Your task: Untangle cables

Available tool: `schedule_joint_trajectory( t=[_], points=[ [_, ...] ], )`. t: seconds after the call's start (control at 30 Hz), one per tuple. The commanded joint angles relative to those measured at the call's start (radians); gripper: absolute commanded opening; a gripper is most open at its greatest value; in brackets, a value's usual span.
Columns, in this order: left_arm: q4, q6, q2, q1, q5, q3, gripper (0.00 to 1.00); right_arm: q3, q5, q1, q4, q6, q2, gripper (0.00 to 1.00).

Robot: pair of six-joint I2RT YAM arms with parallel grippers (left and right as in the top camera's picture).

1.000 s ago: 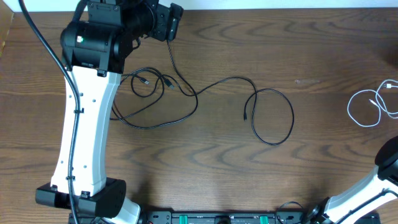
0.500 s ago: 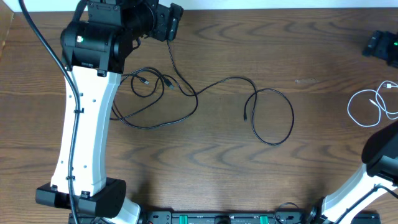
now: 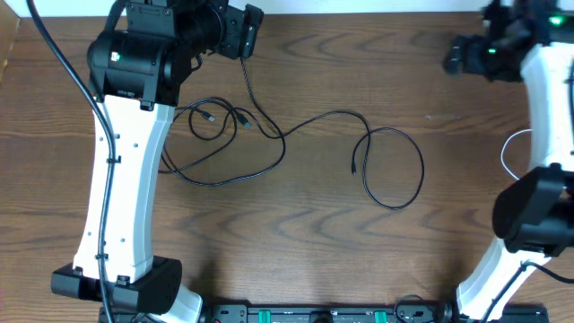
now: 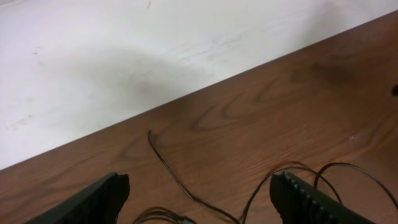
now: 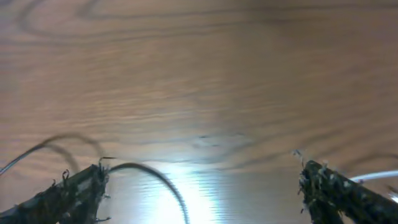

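Across the table (image 3: 314, 251) sprawls the black cable (image 3: 421, 170), white cable (image 3: 504, 152) well apart.

Left hand (image 4: 199, 200), right hand (image 5: 202, 190): fingers wide apart, both empty.

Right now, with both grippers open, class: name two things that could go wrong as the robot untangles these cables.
1. The black cable crosses itself in small loops beside the left arm. Pulling on one end could tighten them into a knot.
2. The white cable lies near the right edge of the table, mostly hidden under the right arm in the overhead view. The arm might snag it or drag it off.
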Motion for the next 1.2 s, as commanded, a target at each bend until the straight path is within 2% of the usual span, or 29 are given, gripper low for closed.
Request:
schedule_joint_trajectory(
  t=[0.0,0.13,0.33,0.73,0.87,1.17],
  points=[
    [0.001,0.006,-0.021,-0.003,-0.013,0.000,0.77,0.019,-0.023,0.092,-0.006,-0.016,-0.027,0.99],
    [0.001,0.006,-0.021,-0.003,-0.013,0.000,0.77,0.018,-0.026,0.193,-0.005,-0.016,-0.022,0.99],
    [0.000,0.006,-0.021,-0.003,-0.013,0.000,0.77,0.018,-0.020,0.317,-0.007,-0.093,0.024,0.99],
    [0.000,0.006,-0.021,-0.003,-0.013,0.000,0.77,0.018,-0.022,0.407,-0.024,-0.121,0.203,0.98],
    [0.000,0.006,-0.019,-0.003,-0.013,0.000,0.77,0.018,-0.040,0.443,-0.021,-0.126,0.230,0.99],
    [0.001,0.026,-0.007,-0.001,-0.014,-0.001,0.77,0.018,-0.088,0.565,-0.031,-0.233,0.237,0.99]
  ],
)
